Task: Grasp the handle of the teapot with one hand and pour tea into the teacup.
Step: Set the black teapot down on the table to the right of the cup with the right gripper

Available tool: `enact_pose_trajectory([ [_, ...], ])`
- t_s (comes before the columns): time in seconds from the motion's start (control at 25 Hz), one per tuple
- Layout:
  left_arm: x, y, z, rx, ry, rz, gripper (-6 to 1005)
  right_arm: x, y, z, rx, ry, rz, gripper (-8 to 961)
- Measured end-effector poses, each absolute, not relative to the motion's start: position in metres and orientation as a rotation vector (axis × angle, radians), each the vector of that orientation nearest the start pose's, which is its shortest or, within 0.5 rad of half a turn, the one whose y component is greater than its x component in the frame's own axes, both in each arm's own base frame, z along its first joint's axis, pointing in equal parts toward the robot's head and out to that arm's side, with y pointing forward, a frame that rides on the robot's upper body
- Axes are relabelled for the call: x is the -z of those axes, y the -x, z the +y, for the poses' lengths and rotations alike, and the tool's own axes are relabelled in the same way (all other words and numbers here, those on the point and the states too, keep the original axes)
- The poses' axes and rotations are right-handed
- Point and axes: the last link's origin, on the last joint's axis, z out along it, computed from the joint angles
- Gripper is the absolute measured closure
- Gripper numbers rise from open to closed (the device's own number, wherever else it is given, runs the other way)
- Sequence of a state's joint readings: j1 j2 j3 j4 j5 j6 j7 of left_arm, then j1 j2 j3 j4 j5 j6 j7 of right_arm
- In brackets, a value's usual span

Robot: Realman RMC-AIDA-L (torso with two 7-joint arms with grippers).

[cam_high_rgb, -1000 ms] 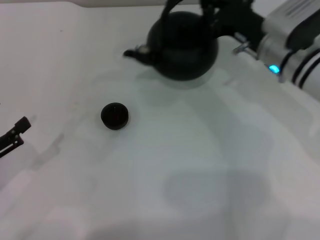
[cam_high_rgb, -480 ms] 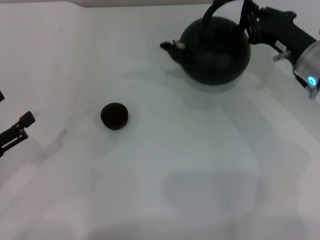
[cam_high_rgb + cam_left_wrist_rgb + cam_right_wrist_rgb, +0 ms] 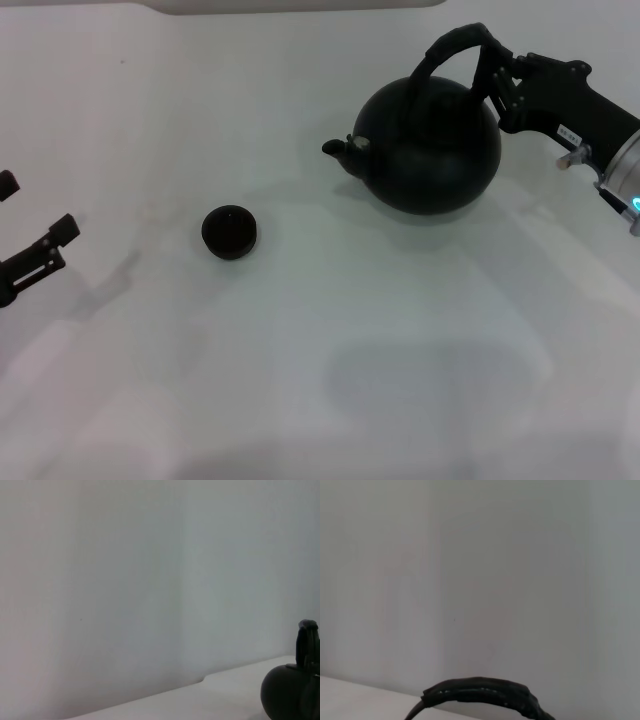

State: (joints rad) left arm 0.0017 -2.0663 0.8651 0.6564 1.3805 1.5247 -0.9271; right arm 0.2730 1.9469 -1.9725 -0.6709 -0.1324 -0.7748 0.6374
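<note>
The left tool (image 3: 35, 255) is seen spread apart near the surface (image 3: 330, 340) edge. The teacup (image 3: 229, 232) is set mid-surface. Farther right, the teapot (image 3: 430, 145) handle (image 3: 450, 48) is clamped by the right tool (image 3: 497, 75).

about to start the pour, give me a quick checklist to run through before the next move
1. Right claw on the handle: ok, it is at the handle's right end; it is shut on it.
2. Teapot upright: ok.
3. Spout towards the teacup: ok, it points left.
4. Spout over the teacup: not ok, the cup stands apart, to the left and nearer.
5. Left claw out of the way: ok, at the left edge.
6. Tea in the cup: cannot tell.
</note>
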Motion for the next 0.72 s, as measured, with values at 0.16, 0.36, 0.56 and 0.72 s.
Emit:
enact_pose_trajectory([
  [0.16, -0.038, 0.358, 0.209, 0.799, 2.161, -0.536, 113, 0.032, -0.288, 0.331, -0.740, 2.086, 0.620, 853],
  [0.36, -0.038, 0.356, 0.212, 0.802, 2.163, -0.529, 114, 0.034, -0.291, 0.326, -0.722, 2.102, 0.612, 851],
  [0.56, -0.040, 0.357, 0.213, 0.800, 2.153, -0.526, 113, 0.034, -0.292, 0.320, -0.738, 2.104, 0.610, 852],
  [0.72, -0.041, 0.357, 0.216, 0.796, 2.151, -0.524, 113, 0.035, -0.293, 0.318, -0.731, 2.116, 0.602, 852],
])
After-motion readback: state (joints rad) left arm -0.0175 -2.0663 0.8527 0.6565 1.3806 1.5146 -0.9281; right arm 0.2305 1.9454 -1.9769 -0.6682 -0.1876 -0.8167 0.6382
